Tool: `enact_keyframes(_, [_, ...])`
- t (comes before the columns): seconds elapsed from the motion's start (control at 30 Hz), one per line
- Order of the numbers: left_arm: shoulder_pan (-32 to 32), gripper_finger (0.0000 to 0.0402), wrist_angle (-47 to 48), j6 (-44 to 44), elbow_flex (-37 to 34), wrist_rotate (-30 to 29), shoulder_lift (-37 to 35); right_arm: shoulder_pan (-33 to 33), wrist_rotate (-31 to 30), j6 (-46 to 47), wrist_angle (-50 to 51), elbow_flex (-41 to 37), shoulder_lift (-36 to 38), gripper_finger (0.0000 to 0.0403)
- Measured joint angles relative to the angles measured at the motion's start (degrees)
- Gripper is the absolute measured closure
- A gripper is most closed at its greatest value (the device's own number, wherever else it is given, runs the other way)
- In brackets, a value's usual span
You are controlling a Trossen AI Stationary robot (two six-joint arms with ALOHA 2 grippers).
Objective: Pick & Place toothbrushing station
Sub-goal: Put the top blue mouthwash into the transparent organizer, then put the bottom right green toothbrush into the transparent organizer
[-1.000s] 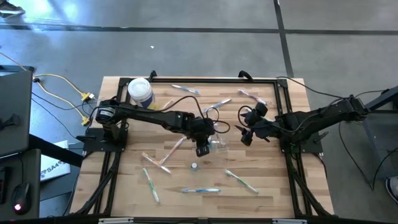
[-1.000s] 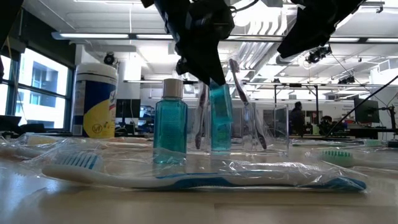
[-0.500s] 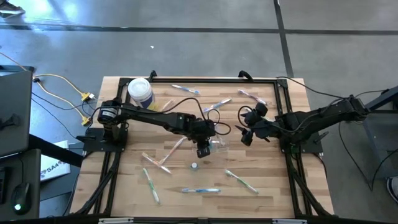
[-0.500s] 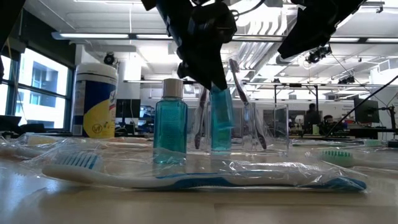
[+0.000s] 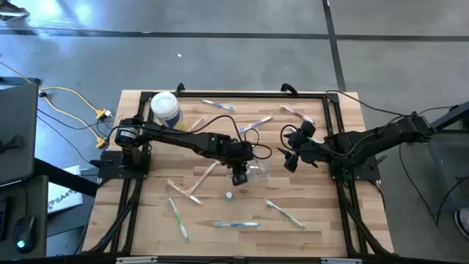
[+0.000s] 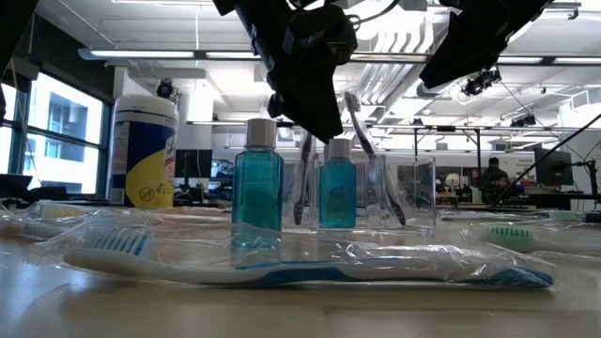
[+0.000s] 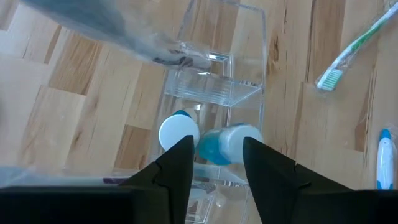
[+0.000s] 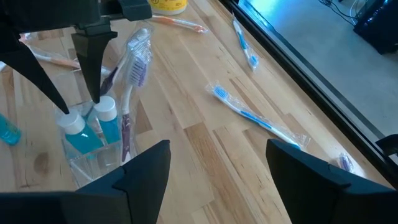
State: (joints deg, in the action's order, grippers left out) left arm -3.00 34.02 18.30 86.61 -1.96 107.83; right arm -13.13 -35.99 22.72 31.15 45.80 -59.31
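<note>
Clear organiser, table centre: rigid, light, slippery plastic holding two blue bottles; grasp by a wall. Left gripper open above; right gripper open, idle towards right edge.

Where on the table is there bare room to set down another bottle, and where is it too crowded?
Bare wood lies between the white-lidded canister and the pink toothbrush, under the left arm, and along the near edge below the blue toothbrush. It is crowded around the clear organizer, where the open left tool hovers over two blue bottles.
</note>
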Motion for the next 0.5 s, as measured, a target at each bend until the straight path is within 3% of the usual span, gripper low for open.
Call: enact_keyframes(0.5, [-0.4, 0.0266, 11.0, -4.0, 8.3, 0.0, -0.3, 0.0, 0.2, -0.4, 0.7, 0.0, 1.8, 0.0144])
